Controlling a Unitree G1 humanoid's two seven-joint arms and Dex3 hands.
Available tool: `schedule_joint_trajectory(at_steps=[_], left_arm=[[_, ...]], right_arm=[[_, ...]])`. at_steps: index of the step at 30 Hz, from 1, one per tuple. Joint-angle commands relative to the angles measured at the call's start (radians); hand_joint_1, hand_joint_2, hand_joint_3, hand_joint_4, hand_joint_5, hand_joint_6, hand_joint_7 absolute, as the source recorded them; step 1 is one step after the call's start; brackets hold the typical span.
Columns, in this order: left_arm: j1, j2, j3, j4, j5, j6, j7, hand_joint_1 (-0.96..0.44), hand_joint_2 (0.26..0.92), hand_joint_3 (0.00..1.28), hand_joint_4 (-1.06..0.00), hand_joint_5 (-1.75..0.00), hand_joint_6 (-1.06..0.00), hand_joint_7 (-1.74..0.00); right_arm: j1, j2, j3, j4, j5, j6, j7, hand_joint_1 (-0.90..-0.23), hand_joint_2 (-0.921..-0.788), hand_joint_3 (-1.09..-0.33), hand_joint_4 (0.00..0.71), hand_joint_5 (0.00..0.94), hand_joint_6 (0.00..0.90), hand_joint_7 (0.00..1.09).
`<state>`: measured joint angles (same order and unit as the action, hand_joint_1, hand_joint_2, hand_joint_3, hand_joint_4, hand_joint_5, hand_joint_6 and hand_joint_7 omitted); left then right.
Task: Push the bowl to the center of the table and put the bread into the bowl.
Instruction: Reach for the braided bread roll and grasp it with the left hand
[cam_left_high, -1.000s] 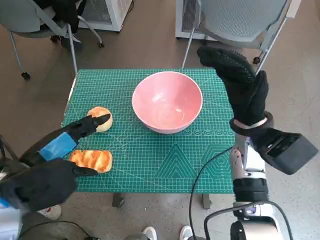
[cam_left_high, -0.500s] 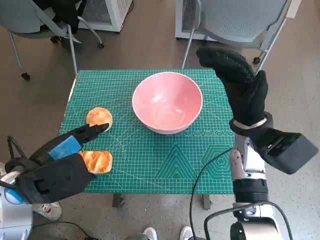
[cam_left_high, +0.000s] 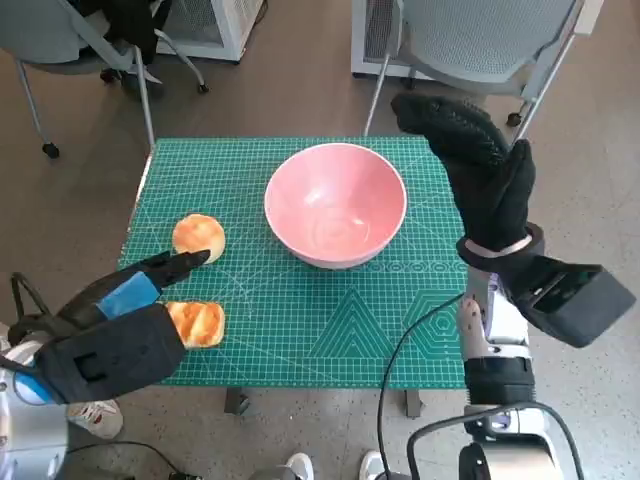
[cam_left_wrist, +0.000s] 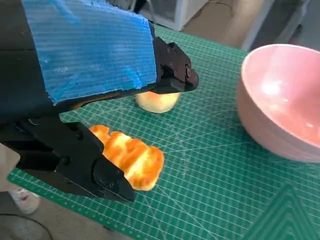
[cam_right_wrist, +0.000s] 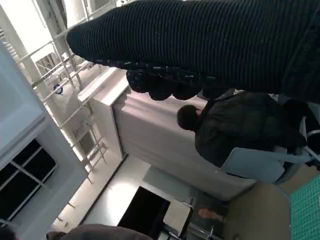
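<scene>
We see the left hand (cam_left_high: 125, 300) drawn back toward the near left corner of the green cutting mat (cam_left_high: 300, 330) over the last second, its fingers apart and holding nothing; a second ago a fingertip reached the round bun (cam_left_high: 198, 236), and now it hangs just short of it, above the long glazed bread roll (cam_left_high: 195, 322). The pink bowl (cam_left_high: 335, 203) sits where it was, close to the middle of the mat, so we judge the push done (or nearly so) and the bread step not yet begun. The right hand (cam_left_high: 480, 175) stays raised beside the bowl's right rim, fingers extended, gripping nothing. Both breads lie on the mat, left of the bowl.
</scene>
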<state>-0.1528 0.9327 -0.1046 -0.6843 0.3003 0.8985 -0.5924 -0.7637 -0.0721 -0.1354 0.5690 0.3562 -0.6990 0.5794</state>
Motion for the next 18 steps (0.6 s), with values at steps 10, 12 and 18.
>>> schedule_joint_trajectory(at_steps=[10,12,18], left_arm=[[-0.001,0.006,-0.051,0.032,0.058,0.027,0.005,0.00,0.731,0.02,-0.18,0.00,-0.36,-0.01],[-0.006,0.003,-0.067,0.049,0.069,0.029,0.007,0.00,0.731,0.02,-0.18,0.00,-0.37,-0.01],[-0.015,-0.005,-0.105,0.093,0.092,0.036,0.009,-0.03,0.734,0.02,-0.18,0.00,-0.37,0.00]], right_arm=[[0.023,0.008,-0.001,0.008,0.006,0.013,0.007,-0.675,-0.921,-0.886,0.057,0.000,-0.001,0.28],[0.023,0.008,-0.001,0.006,0.008,0.015,0.008,-0.675,-0.921,-0.886,0.057,0.000,-0.001,0.28],[0.024,0.010,-0.001,0.001,0.010,0.018,0.008,-0.670,-0.921,-0.888,0.057,0.000,-0.001,0.28]])
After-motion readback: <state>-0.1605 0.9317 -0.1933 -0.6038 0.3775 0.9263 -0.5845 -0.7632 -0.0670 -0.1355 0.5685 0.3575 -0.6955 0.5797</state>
